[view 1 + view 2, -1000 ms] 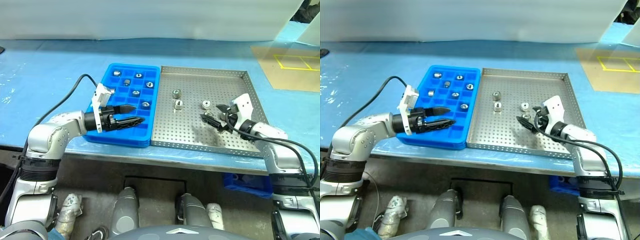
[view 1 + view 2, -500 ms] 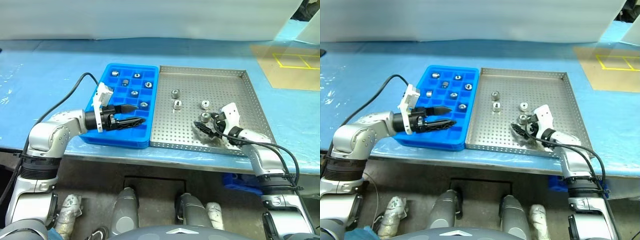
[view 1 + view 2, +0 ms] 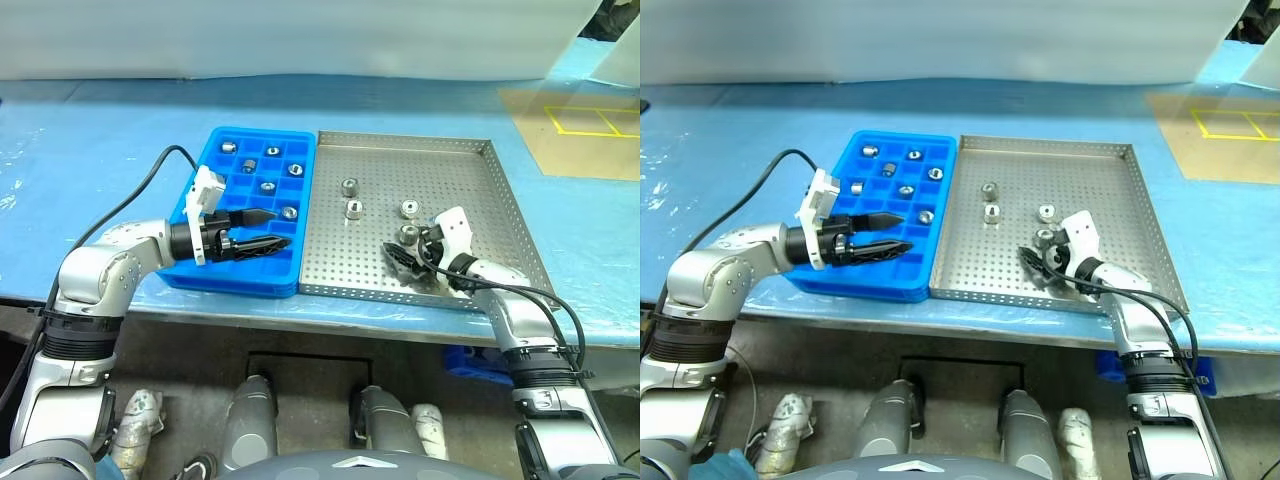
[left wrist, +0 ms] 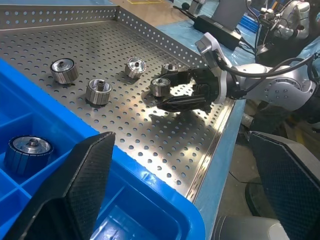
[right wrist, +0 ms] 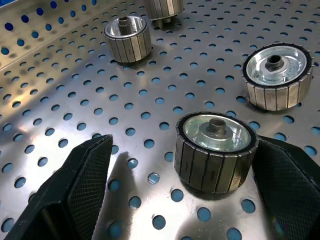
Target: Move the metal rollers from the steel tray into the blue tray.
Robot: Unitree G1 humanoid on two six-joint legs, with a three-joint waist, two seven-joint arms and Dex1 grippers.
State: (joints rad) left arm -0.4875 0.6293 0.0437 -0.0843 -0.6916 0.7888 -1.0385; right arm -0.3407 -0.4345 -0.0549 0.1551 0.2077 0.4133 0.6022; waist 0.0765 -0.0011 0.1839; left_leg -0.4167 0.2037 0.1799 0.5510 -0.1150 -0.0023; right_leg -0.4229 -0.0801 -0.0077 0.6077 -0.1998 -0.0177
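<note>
Since the earlier frames, the right gripper (image 3: 405, 250) has been brought lower and further inward over the steel tray (image 3: 470, 160); it is now being held low over the perforated floor with its jaws spread wide around one of the metal rollers (image 5: 215, 150). That roller is seen standing upright between the two black fingers (image 5: 75, 190), and whether either finger is touching it cannot be told. Three more rollers are being left standing on the steel tray: one just beyond the gripper (image 3: 408, 209) and two nearer the tray's left side (image 3: 349, 187) (image 3: 354, 209).

The left gripper (image 3: 265, 230) is being kept where it was, hovering over the near part of the blue tray (image 3: 200, 272), jaws apart and nothing held. Seven rollers are lying singly in compartments of the blue tray, among them one (image 3: 288, 212) near its right edge. Both trays are being carried side by side, edges touching, on the blue-covered bench (image 3: 90, 150).
</note>
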